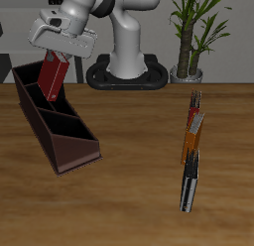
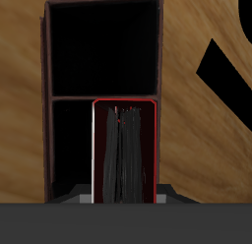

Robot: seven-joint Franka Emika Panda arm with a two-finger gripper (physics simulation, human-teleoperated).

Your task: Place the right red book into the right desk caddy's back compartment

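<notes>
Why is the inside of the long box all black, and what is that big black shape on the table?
In the wrist view the right desk caddy looks pitch black inside because no light reaches its compartments; the dark curved shape on the wood is something I cannot identify. In the exterior view the light is soft, everything looks sharp, and the claw holding the right red book shows no glare.

White Franka arm bent forward from its base at the table's back, wrist tilted downward, gripper (image 1: pixel 56 60) low over the table, its two fingers closed on the right red book (image 1: pixel 53 75), book hanging below them
</notes>
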